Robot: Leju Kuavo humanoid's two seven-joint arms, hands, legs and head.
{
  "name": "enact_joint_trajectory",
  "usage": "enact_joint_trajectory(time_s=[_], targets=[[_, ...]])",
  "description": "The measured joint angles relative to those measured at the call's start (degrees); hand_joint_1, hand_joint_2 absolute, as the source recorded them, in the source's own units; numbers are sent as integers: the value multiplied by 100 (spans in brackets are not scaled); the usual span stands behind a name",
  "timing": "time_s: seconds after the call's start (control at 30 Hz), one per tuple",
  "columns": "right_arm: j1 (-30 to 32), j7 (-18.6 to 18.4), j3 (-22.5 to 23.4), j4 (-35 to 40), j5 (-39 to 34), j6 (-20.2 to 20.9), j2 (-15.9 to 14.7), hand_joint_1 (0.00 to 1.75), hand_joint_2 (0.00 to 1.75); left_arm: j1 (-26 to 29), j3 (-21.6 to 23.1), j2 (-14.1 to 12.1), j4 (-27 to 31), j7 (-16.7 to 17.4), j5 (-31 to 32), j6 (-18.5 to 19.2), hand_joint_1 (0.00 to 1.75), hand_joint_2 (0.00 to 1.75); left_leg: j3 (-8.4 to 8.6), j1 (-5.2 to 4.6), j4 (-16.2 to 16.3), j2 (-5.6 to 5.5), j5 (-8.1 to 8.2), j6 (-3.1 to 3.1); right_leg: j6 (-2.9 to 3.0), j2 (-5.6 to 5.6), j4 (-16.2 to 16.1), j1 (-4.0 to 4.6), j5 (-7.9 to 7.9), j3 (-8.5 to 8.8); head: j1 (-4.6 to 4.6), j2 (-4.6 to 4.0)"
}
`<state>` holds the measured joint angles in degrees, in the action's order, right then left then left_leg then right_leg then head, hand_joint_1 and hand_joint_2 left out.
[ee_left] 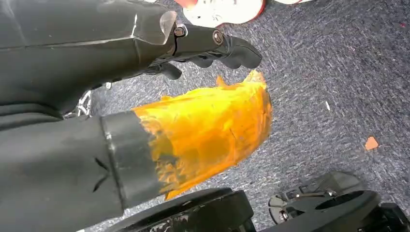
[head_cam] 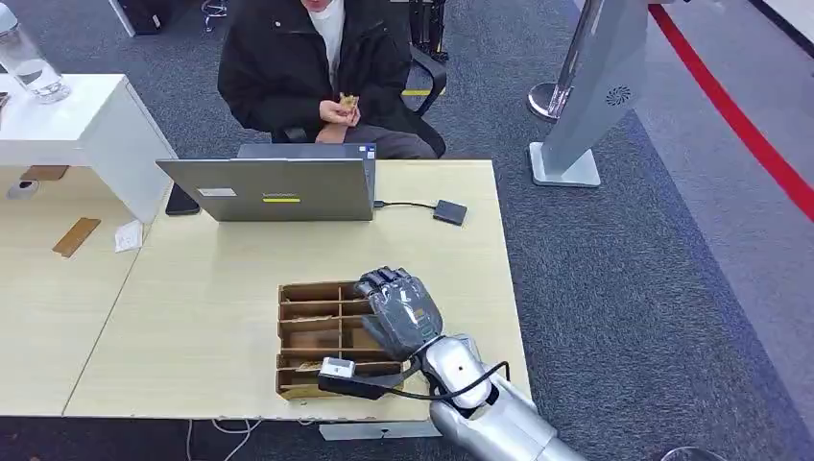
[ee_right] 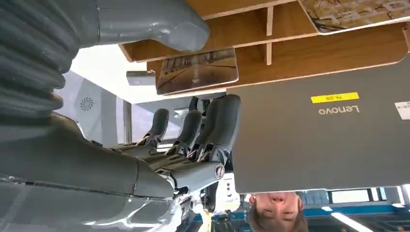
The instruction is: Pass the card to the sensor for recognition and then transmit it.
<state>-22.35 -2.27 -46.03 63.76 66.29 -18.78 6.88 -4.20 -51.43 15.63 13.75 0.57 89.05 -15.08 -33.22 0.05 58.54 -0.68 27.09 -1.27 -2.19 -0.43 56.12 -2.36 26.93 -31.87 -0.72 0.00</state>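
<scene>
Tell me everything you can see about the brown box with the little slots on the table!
The box looks like wood or brown cardboard, an open tray split by thin dividers into several slots. It lies flat near the front edge of the light wooden table. Picture cards sit in some slots. The right robot hand reaches over its right side, fingers spread above the slots; whether it touches the box is unclear. A small grey-and-black device shows over its front edge.
</scene>
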Motion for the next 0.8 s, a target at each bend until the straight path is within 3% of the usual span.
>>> enact_joint_trajectory(time_s=[0.03,0.07,0.8], targets=[[0,0,0,-2,0,0,2,80,175,0,0,0,0,0,0,0,0,0,0,0,0,0,0,0,0,0,0,0,0,0,0,0],[-1,0,0,-2,0,0,2,131,175,0,0,0,0,0,0,0,0,0,0,0,0,0,0,0,0,0,0,0,0,0,-2,0],[-45,2,2,-24,0,15,15,143,175,0,0,2,0,0,-2,0,0,0,0,0,0,0,0,0,0,0,0,0,0,0,-2,0]])
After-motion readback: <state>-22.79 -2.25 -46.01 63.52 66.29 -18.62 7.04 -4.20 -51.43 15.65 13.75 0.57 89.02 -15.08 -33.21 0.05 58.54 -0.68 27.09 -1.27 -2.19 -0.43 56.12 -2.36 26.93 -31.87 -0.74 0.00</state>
